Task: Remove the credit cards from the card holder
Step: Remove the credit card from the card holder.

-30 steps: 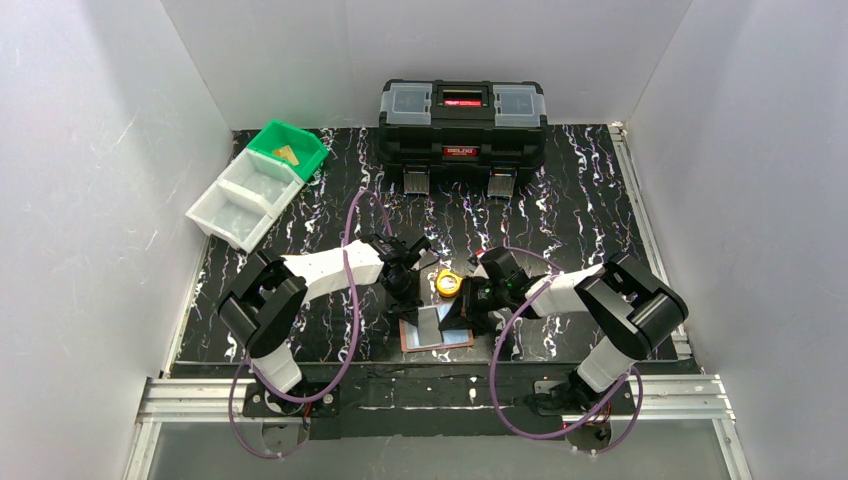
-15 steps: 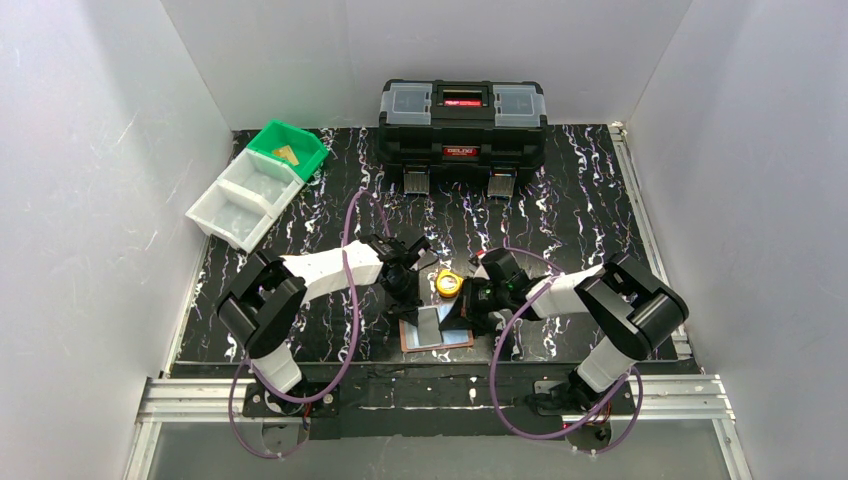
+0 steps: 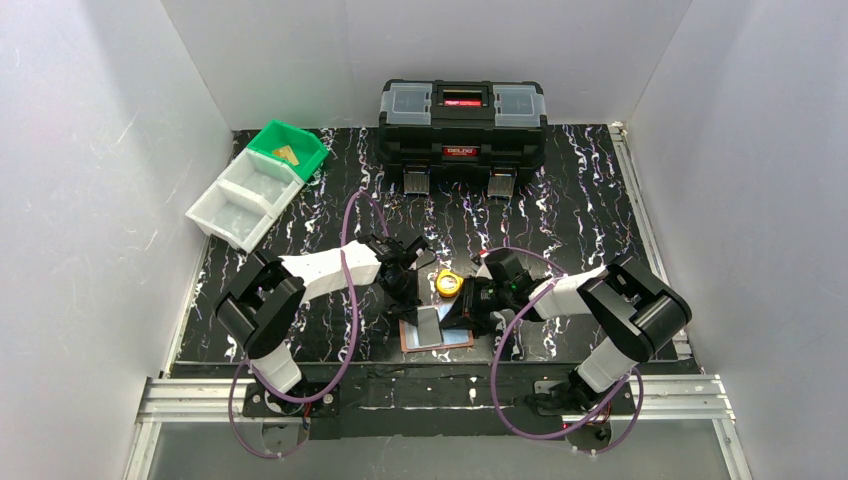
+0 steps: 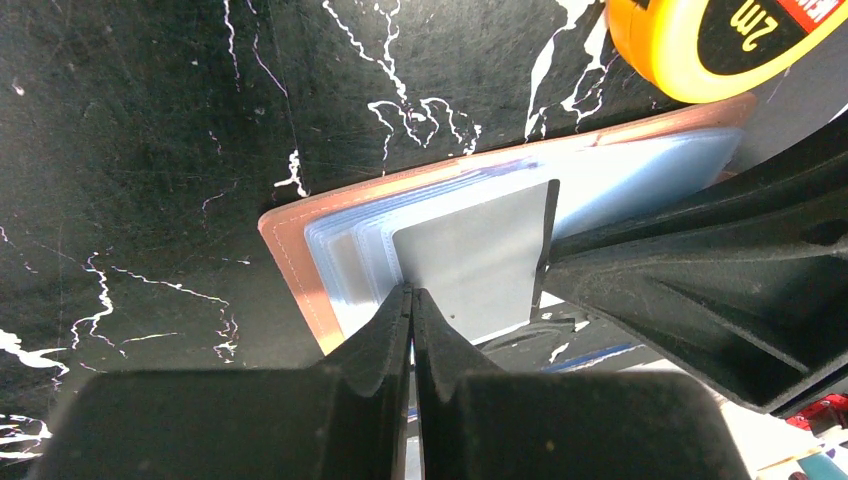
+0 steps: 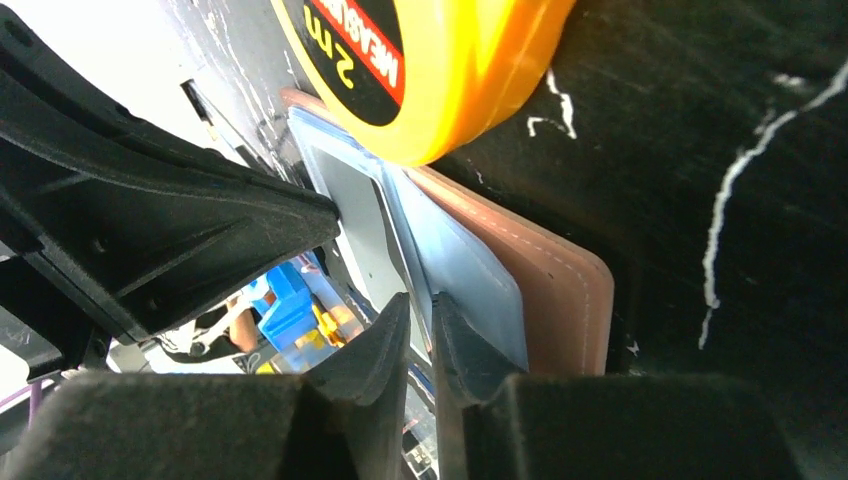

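- Lying open at the 6 o'clock edge of the black white-veined marble-pattern desk (image 3: 580, 200), the small tan-brown leather card holder (image 4: 285, 240) shows its pale bluish clear sleeves fanned upward.
- A grey-white plastic card (image 4: 470, 255) sticks out of the sleeves, tilted up off the holder.
- The left gripper (image 4: 411, 300) is at the holder's 10 o'clock corner, its fingers pressed together on the card's near corner.
- The right gripper (image 5: 420, 315) is at the holder's 3 o'clock side, fingers slightly parted. A sleeve edge runs into the slit with no visible pinch. One finger's outer side touches the card's far edge.
- A round yellow tape measure (image 3: 449, 283) lies at the holder's 12 o'clock, just beside it, between the two grippers.
- A large black plastic toolbox (image 3: 462, 125) stands at the desk's 12 o'clock.
- A green plastic bin (image 3: 305, 160) at 10 o'clock holds a gold-tan card (image 3: 288, 153), with a white two-compartment bin (image 3: 215, 215) touching it at its 7 o'clock.
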Robot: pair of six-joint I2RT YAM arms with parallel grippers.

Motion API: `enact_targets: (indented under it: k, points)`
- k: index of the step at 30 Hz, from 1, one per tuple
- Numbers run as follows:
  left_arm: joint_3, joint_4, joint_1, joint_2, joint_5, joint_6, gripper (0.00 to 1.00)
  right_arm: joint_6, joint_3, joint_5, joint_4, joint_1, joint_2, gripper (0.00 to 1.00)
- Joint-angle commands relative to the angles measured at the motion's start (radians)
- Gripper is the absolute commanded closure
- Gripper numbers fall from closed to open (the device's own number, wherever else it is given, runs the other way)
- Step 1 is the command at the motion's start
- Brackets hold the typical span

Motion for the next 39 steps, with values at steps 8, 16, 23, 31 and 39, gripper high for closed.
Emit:
enact_targets:
  k: [8,16,23,31,39]
  points:
    - [-0.057,-0.058,-0.001,0.077,-0.064,0.023,1.0,0.031,0.016,-0.059,0.116,0.006,0.063,0.8]
    - [-0.087,-0.042,0.01,0.097,-0.057,0.01,1.0,0.07,-0.035,-0.034,0.168,0.001,0.053,0.91]
    - [-0.121,-0.04,0.039,0.087,-0.064,0.02,1.0,0.082,-0.092,0.005,0.17,-0.031,0.012,0.95]
    - [-0.123,-0.042,0.045,0.093,-0.067,0.025,1.0,0.073,-0.102,0.016,0.161,-0.034,-0.001,0.94]
    - [-0.105,-0.062,0.046,0.094,-0.084,0.033,1.0,0.036,-0.11,0.057,0.086,-0.042,-0.063,0.96]
